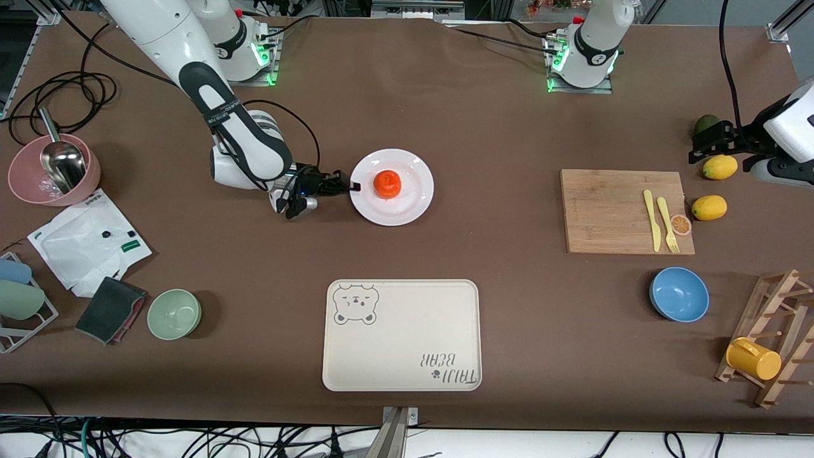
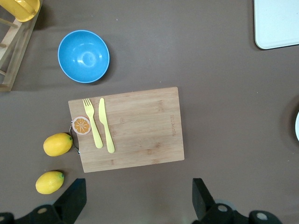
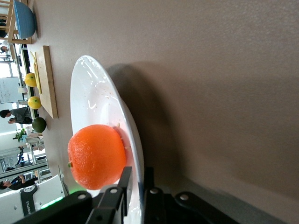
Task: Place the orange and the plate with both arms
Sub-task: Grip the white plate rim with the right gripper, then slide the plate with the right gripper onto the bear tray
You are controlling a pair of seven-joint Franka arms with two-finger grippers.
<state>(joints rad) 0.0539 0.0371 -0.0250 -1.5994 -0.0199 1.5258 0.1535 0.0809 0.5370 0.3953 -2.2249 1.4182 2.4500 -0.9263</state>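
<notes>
the orange [image 1: 386,183] sits in the middle of the white plate [image 1: 413,205], out on the bare table, farther from the front camera than the bear-print tray [image 1: 402,334]. the right gripper [image 1: 353,186] is low at the plate's edge toward the right arm's end, its fingers closing on the rim [image 3: 134,186]. the left gripper [image 2: 139,198] hangs over the table by the two lemons [image 1: 720,166] and the cutting board [image 1: 610,210], fingers spread wide, holding nothing.
</notes>
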